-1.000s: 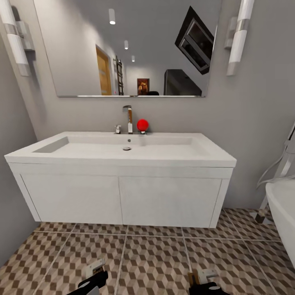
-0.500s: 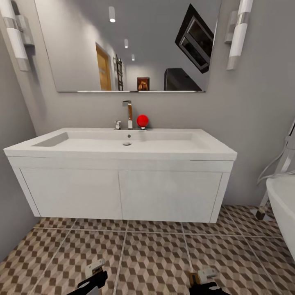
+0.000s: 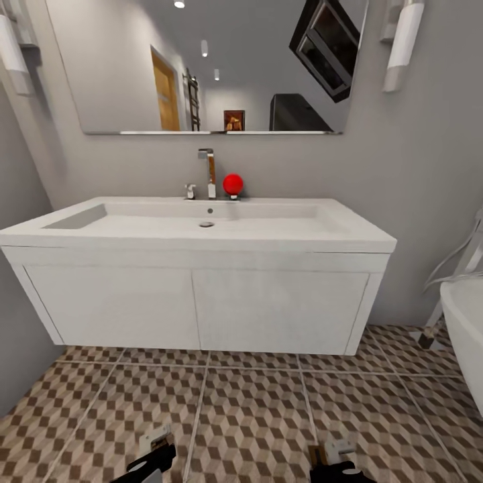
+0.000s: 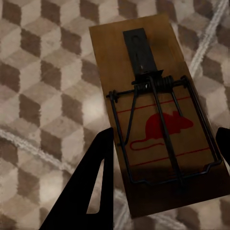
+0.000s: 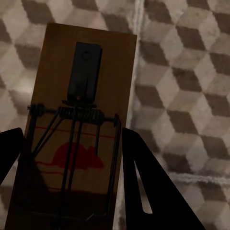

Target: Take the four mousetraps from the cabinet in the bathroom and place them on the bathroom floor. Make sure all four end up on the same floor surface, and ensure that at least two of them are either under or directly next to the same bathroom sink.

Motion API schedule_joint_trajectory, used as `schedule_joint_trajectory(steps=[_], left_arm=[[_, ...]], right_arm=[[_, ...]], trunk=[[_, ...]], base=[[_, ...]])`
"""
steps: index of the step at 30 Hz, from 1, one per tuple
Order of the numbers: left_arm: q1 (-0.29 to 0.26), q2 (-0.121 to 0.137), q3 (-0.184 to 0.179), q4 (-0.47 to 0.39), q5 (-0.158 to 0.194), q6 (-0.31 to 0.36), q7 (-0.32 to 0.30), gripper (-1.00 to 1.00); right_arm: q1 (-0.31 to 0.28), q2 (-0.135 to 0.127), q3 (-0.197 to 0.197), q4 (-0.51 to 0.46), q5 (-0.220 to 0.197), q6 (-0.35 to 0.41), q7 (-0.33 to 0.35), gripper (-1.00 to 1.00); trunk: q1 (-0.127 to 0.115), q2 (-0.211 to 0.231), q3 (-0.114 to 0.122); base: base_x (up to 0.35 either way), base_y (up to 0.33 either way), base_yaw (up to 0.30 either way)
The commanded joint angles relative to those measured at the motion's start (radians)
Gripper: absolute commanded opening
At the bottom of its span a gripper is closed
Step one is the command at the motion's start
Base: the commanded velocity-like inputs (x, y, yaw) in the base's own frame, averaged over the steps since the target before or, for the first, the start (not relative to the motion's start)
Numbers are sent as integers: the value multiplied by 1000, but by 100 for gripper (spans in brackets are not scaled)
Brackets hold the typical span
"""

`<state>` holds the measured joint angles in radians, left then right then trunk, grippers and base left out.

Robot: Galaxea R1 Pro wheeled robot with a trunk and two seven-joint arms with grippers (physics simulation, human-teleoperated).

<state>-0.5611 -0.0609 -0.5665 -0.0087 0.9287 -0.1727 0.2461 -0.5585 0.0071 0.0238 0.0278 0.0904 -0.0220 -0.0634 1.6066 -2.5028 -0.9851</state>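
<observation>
The head view faces the white sink vanity (image 3: 201,302) from near, while both wrist views look closely down at the same bathroom floor (image 3: 255,416).

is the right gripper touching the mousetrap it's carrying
Touching. In the right wrist view the right gripper has its dark fingers pressed against both edges of the mousetrap.

Open bathroom floor (image 3: 255,416) lies ahead, tiles unobstructed up to the vanity. Forward reach is blocked by the white sink unit (image 3: 194,305); a low gap is left between its underside and the floor. Left side is closed by the grey wall (image 3: 20,322). Right side is narrowed by the white tub edge (image 3: 466,342) and its chrome leg (image 3: 429,329).
</observation>
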Motion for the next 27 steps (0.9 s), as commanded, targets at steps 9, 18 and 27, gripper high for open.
schedule_joint_trajectory(steps=[9,18,27], left_arm=[[0,4,-16,-9,-13,-6,1,-100],[-1,3,-70,-88,-103,59,6,-100],[-3,102,-65,-666,-210,439,109,-100]], right_arm=[[-1,2,4,1,6,-5,-4,-100],[-1,12,0,-303,8,223,-23,-100],[-3,76,-1,-567,6,388,-75,-100]], trunk=[[4,-3,-36],[8,-5,-71],[12,-7,-105]], base=[[0,0,0],[0,0,0],[0,0,0]])
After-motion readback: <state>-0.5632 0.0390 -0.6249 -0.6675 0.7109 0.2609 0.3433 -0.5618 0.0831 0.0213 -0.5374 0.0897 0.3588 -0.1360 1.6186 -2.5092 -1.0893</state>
